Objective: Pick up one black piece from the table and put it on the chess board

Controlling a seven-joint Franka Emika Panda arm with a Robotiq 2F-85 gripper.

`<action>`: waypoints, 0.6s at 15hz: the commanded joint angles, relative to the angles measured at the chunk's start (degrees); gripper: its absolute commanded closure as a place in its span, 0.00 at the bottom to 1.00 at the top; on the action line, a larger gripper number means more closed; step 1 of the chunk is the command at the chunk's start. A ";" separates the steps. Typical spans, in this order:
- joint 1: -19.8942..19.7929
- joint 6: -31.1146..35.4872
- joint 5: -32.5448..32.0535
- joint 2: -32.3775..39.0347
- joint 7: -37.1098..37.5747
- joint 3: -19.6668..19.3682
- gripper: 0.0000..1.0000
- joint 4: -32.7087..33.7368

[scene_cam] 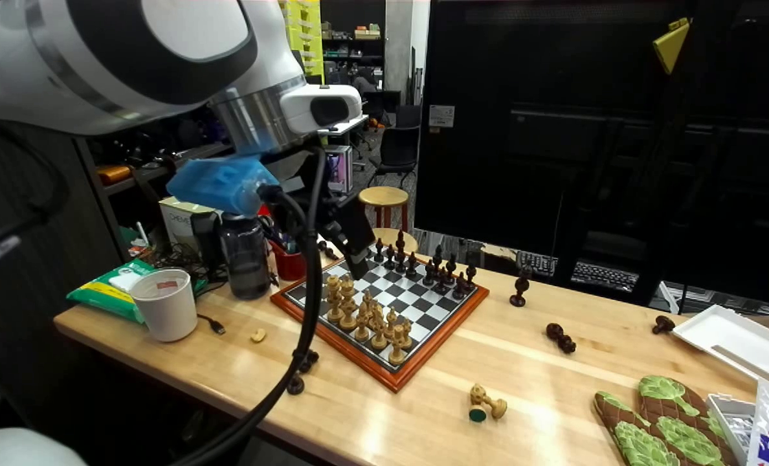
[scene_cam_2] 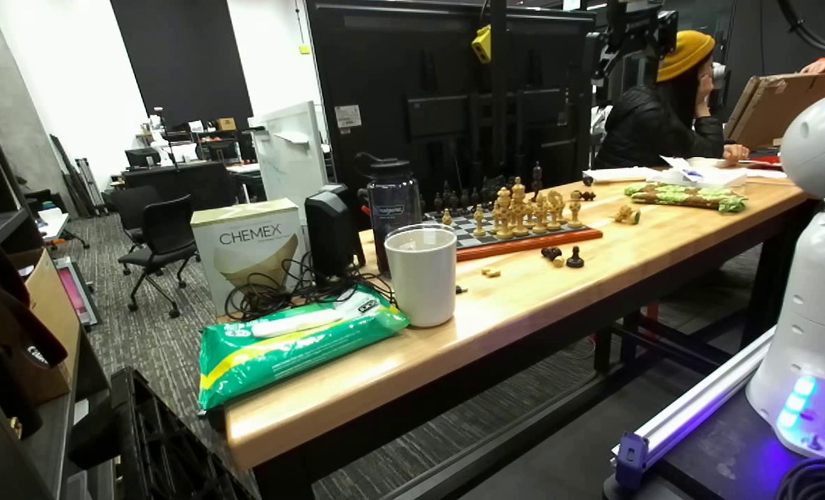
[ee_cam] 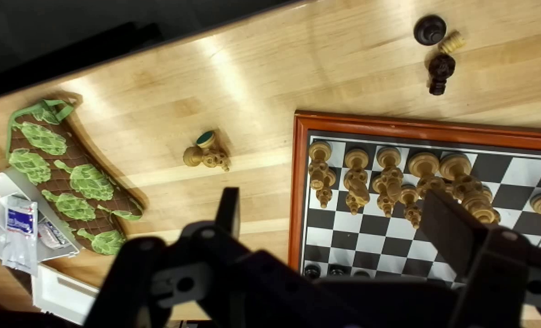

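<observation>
Several black pieces lie or stand on the table. One black piece (scene_cam: 519,289) stands beyond the board's right corner in an exterior view, and another (scene_cam: 560,338) lies on its side nearer. In the wrist view a black piece (ee_cam: 430,31) stands at the top right, with one lying (ee_cam: 441,73) beside it. The chess board (scene_cam: 441,342) has a reddish-brown rim and holds tan and black pieces; its rim also shows in the wrist view (ee_cam: 299,191). My gripper (ee_cam: 335,202) is open and empty, its fingers wide apart above the board's edge. The gripper (scene_cam: 352,249) shows partly behind cables.
Tan pieces (scene_cam: 485,402) lie on the table near the board. A patterned oven mitt (ee_cam: 74,168) and white trays (scene_cam: 744,343) are at one end. A white cup (scene_cam_2: 421,278), dark bottle (scene_cam_2: 392,208) and green wipes pack (scene_cam_2: 294,340) stand at the opposite end.
</observation>
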 commanded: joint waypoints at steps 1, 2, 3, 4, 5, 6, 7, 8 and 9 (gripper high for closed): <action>0.68 -0.24 -0.44 0.14 0.44 -0.43 0.00 0.19; 0.68 -0.24 -0.44 0.14 0.44 -0.43 0.00 0.19; 0.68 -0.24 -0.44 0.14 0.44 -0.43 0.00 0.19; 0.68 -0.24 -0.44 0.14 0.44 -0.43 0.00 0.19; 0.76 0.13 -0.58 0.67 -0.65 -1.28 0.00 0.49; 0.96 0.48 -0.49 1.39 -1.95 -2.43 0.00 0.94; 1.05 1.30 -0.78 2.62 -3.95 -4.05 0.00 1.75; 1.28 2.46 -0.92 3.59 -6.31 -5.69 0.00 2.31; 1.21 3.51 -1.28 5.21 -8.79 -7.27 0.00 3.30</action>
